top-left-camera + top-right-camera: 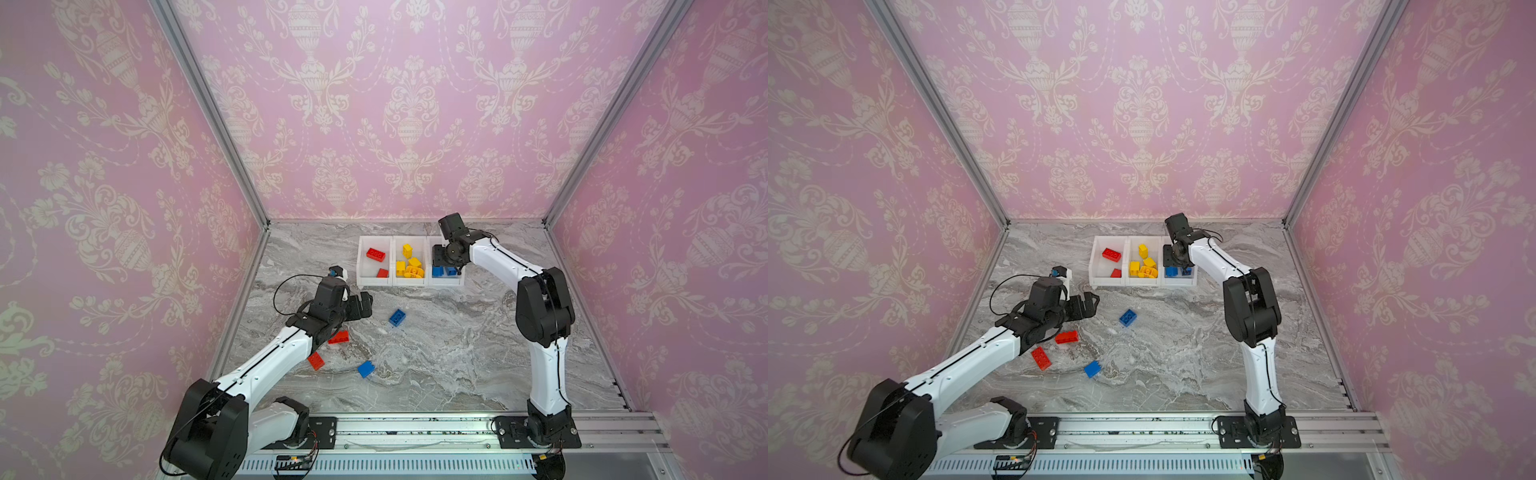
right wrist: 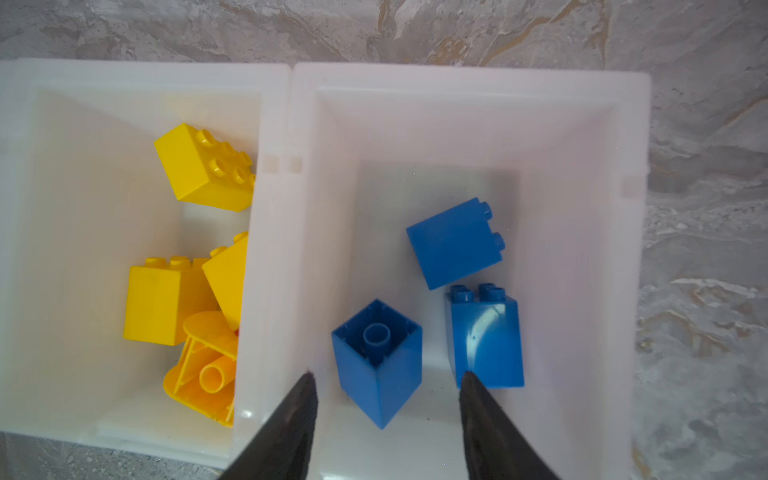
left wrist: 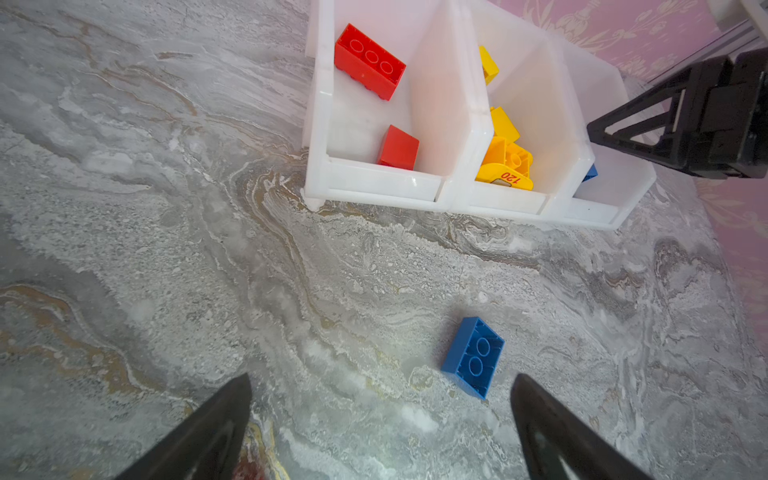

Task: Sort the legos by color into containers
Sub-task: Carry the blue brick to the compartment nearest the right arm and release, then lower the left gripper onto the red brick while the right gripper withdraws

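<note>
Marble tabletop — grey-veined, legos scattered — boxed by pink damask walls.

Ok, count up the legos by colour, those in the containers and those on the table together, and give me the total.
Red legos: 4 (2 binned, 2 loose)
Yellow legos: 4 (all binned)
Blue legos: 5 (3 binned, 2 loose)
Total: 13

Three white bins sit joined in a row at 12 o'clock. The left bin holds two red bricks, the middle bin holds yellow bricks, and the right bin holds three blue bricks. A loose blue brick lies hollow side up near the middle. Another blue brick and two long red bricks lie toward 8 o'clock.
</note>
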You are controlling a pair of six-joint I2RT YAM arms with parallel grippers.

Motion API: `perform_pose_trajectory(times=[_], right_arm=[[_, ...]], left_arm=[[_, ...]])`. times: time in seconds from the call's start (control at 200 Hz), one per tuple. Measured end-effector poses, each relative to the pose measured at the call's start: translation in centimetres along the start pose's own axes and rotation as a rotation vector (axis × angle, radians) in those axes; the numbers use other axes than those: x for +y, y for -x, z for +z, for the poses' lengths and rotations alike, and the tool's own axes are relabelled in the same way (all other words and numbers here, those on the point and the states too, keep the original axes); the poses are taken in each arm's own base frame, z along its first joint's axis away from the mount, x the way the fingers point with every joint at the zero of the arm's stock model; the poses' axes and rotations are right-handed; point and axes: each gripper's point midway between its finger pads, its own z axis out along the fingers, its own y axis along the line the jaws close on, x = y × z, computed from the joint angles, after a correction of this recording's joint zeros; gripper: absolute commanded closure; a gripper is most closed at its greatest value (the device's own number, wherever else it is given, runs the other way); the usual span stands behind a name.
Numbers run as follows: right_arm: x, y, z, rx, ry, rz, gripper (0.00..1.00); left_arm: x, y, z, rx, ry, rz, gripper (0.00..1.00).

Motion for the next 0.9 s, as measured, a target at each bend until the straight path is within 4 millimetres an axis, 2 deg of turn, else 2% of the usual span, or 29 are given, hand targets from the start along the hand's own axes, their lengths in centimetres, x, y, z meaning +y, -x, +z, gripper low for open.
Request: perform_pose_trajectory(times=[0.37, 0.48, 0.67, 0.901], right_arm=[[0.3, -0.1, -0.1, 0.006, 0.020, -0.002, 0.37], [0.5, 0.0, -0.4, 0.004, 0.032, -0.001, 0.30], [1.4, -0.1, -3.0, -0.018, 0.075, -0.006, 0.16], [2.5, -1.0, -7.1, -0.049, 0.127, -0.023, 0.06]], left_arm=[[0.5, -0.6, -0.3, 0.022, 0.021, -0.001, 0.01], [0.8, -0.9, -0.5, 0.031, 0.040, -0.002, 0.01], [1.7, -1.7, -1.1, 0.081, 0.090, -0.002, 0.01], [3.0, -3.0, -2.6, 0.150, 0.169, 0.000, 0.01]])
